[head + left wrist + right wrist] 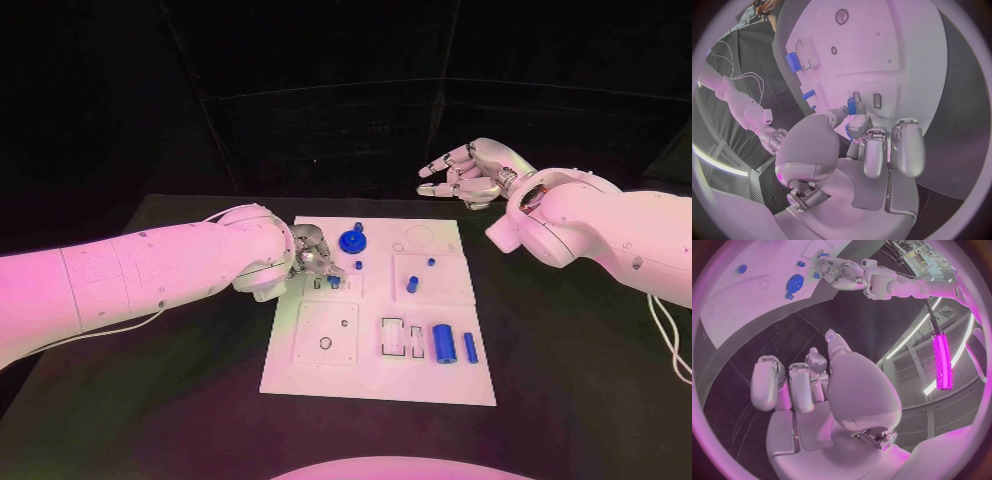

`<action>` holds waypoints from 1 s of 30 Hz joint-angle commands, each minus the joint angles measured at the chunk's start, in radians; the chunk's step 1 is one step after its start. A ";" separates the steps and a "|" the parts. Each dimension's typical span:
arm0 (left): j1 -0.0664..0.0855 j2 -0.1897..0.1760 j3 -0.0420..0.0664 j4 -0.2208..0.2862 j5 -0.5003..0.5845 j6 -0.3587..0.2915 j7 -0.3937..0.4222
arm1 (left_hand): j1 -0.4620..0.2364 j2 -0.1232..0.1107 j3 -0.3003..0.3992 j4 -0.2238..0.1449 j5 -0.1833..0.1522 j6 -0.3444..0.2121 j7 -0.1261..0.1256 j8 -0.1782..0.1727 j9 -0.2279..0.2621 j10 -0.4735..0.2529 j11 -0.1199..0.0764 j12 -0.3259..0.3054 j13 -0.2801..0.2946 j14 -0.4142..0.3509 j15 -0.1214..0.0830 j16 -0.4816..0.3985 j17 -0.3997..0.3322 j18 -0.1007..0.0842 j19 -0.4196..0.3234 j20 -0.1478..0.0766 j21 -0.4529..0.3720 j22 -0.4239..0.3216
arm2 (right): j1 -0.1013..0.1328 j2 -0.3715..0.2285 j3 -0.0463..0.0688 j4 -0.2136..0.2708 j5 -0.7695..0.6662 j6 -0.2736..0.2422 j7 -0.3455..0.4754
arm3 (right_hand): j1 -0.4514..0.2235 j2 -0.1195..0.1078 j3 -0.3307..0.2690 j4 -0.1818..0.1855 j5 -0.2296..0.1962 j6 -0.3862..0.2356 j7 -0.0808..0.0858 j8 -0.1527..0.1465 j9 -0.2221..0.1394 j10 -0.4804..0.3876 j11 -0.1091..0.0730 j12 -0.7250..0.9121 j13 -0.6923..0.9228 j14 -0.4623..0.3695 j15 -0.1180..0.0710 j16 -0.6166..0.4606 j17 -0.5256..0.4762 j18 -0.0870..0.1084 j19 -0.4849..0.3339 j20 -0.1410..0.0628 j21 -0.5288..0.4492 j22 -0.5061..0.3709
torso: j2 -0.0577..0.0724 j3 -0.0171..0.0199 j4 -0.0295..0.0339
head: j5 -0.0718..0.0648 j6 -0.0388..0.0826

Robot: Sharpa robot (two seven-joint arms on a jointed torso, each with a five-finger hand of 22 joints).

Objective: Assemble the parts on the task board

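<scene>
The white task board lies in the middle of the table. My left hand hovers over its upper left part and pinches a small blue part between thumb and fingertip, just above two narrow slots. A blue gear stands on the board beside that hand. Small blue pegs stand in the upper right panel. A thick blue cylinder and a thin blue bar lie at the lower right. My right hand hangs raised beyond the board's far right corner, fingers loosely apart, holding nothing.
The black table runs on all round the board. From the right wrist, the board with the gear and my left hand show far off. A round hole sits in the board's lower left panel.
</scene>
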State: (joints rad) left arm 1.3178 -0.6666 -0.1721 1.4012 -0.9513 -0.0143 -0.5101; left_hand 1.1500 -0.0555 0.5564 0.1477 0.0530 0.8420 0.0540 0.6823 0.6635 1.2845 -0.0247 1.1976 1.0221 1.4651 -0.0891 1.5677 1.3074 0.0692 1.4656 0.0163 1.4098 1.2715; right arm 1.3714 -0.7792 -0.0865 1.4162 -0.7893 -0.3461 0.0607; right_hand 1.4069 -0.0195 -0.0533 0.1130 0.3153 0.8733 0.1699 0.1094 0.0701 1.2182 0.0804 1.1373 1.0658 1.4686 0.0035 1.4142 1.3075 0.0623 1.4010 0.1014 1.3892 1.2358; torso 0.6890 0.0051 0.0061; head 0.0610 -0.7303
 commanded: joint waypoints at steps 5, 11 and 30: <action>0.000 0.007 0.001 -0.003 -0.040 0.033 -0.021 | 0.008 -0.003 0.127 -0.129 0.003 -0.001 -0.009 0.007 0.002 -0.001 -0.003 -0.006 -0.002 0.106 0.000 0.003 0.263 -0.010 0.008 0.004 -0.004 0.001 | 0.002 0.001 0.001 0.001 -0.002 0.006 0.000 | 0.009 -0.003 0.001 -0.006 -0.006 -0.007 -0.002 0.003 0.000 0.001 -0.004 -0.001 -0.001 0.057 -0.007 0.000 0.069 0.008 0.009 0.000 0.001 -0.001 | 0.000 0.0008 0.0012 | 0.000 -0.005; 0.000 0.009 0.001 -0.008 -0.048 0.051 -0.032 | 0.015 -0.009 0.134 -0.139 0.003 -0.001 -0.009 0.008 0.003 0.001 -0.004 -0.007 -0.004 0.106 -0.001 0.003 0.263 -0.010 0.009 0.003 -0.003 0.003 | 0.002 0.002 0.001 0.000 -0.002 0.006 0.001 | 0.009 -0.003 0.001 -0.006 -0.006 -0.007 -0.002 0.003 0.000 0.001 -0.004 -0.001 -0.001 0.057 -0.007 0.000 0.069 0.008 0.009 0.000 0.001 -0.001 | 0.000 0.0007 0.0006 | -0.001 -0.006; 0.000 0.016 0.001 -0.016 -0.068 0.086 -0.041 | 0.017 -0.012 0.136 -0.142 0.003 0.000 -0.010 0.009 0.004 0.001 -0.005 -0.008 -0.005 0.106 -0.001 0.003 0.263 -0.010 0.009 0.003 -0.002 0.004 | 0.002 0.003 0.001 -0.002 -0.002 0.009 0.003 | 0.012 -0.002 0.002 -0.008 -0.009 -0.007 -0.002 0.004 0.000 0.001 -0.004 -0.001 -0.002 0.057 -0.007 0.000 0.069 0.009 0.009 0.000 0.001 -0.001 | 0.000 0.0008 0.0009 | 0.000 -0.009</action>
State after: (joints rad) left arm 1.3181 -0.6505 -0.1705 1.3878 -1.0048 0.0451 -0.5383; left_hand 1.1558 -0.0663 0.5635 0.1405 0.0550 0.8420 0.0542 0.6856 0.6658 1.2845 -0.0247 1.1926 1.0171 1.4651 -0.0891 1.5677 1.3074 0.0691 1.4656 0.0164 1.4098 1.2748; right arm 1.3714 -0.7767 -0.0866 1.4133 -0.7895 -0.3435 0.0587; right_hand 1.4068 -0.0194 -0.0507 0.1104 0.3085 0.8733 0.1699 0.1093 0.0701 1.2182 0.0804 1.1373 1.0648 1.4686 0.0035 1.4142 1.3074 0.0622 1.4010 0.1015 1.3892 1.2358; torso 0.6888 0.0056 0.0072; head 0.0613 -0.7378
